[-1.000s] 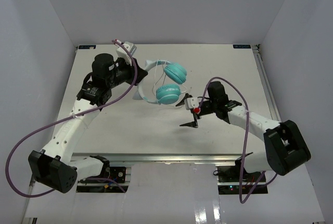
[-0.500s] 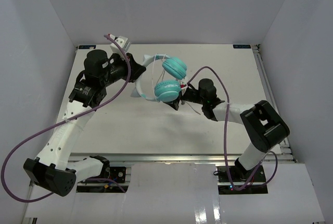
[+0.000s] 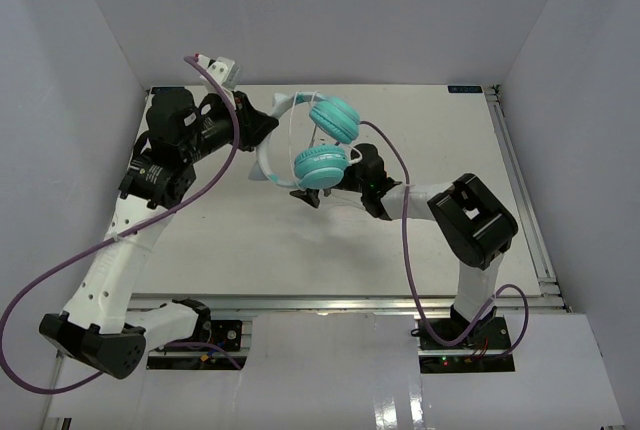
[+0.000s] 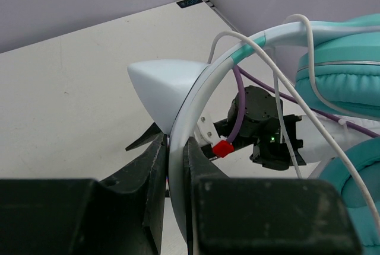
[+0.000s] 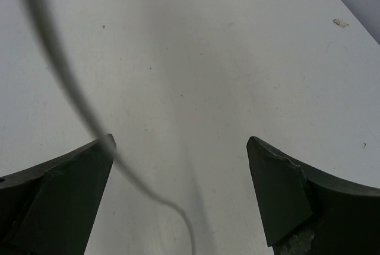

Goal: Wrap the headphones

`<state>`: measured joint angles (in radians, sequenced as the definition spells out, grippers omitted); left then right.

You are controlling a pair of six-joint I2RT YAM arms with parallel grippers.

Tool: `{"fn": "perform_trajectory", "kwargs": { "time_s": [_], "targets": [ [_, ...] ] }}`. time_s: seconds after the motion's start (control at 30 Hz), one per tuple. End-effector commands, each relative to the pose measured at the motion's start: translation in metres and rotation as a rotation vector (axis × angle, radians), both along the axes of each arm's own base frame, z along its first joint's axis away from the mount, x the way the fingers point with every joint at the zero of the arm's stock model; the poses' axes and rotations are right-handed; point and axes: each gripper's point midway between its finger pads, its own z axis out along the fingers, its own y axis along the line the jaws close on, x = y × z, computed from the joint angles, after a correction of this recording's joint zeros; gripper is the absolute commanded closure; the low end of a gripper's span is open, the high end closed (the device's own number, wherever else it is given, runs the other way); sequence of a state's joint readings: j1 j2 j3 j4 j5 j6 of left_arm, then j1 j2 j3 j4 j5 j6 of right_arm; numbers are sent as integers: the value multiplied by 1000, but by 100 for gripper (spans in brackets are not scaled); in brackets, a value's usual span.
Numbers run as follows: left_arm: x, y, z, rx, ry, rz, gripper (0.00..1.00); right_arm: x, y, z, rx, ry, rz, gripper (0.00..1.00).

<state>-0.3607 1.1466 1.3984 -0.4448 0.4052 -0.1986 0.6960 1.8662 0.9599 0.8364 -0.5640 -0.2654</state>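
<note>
Holds the headphones (image 3: 322, 142) above the table (image 3: 250, 240) by the white headband (image 4: 199, 95), with the left gripper (image 4: 176, 148) clamped shut on it just below the pointed white ear (image 4: 163, 83). Shows the teal ear cups (image 3: 320, 164) stacked right of that grip. Places the right gripper (image 3: 308, 193) near the lower cup, spread wide, gripping nothing. Shows the cord (image 5: 65, 83) beside one fingertip; contact not determinable.

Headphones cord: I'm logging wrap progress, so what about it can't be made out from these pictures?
- Left wrist: the right edge cuts off the ear cups and the cord past them.
- Top external: the cord is too thin to count its turns on the headphones.
- Right wrist: the cord is blurred, close to the lens, and runs off the bottom edge.
</note>
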Motion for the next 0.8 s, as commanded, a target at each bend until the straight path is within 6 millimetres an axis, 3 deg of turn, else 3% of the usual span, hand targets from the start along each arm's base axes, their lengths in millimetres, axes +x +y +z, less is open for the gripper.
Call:
{"fn": "perform_trajectory", "kwargs": {
  "time_s": [0.0, 0.13, 0.27, 0.4, 0.6, 0.77],
  "targets": [
    [-21, 6, 55, -89, -105, -6, 100, 2, 11, 11, 23, -9, 52, 14],
    [-16, 16, 65, -83, -133, 60, 100, -30, 4, 2, 17, 47, 151, 43],
    [-4, 24, 71, -69, -156, 131, 100, -64, -22, -5, 0, 51, 173, 49],
    [11, 30, 76, -59, -166, 190, 100, -91, -45, -14, -41, 62, 186, 67],
    [31, 33, 78, -50, -178, 242, 100, -116, -57, 1, -48, 90, 239, 90],
    [40, 29, 77, -52, -176, 239, 100, -135, -65, 12, -49, 116, 265, 92]
  ]
}}
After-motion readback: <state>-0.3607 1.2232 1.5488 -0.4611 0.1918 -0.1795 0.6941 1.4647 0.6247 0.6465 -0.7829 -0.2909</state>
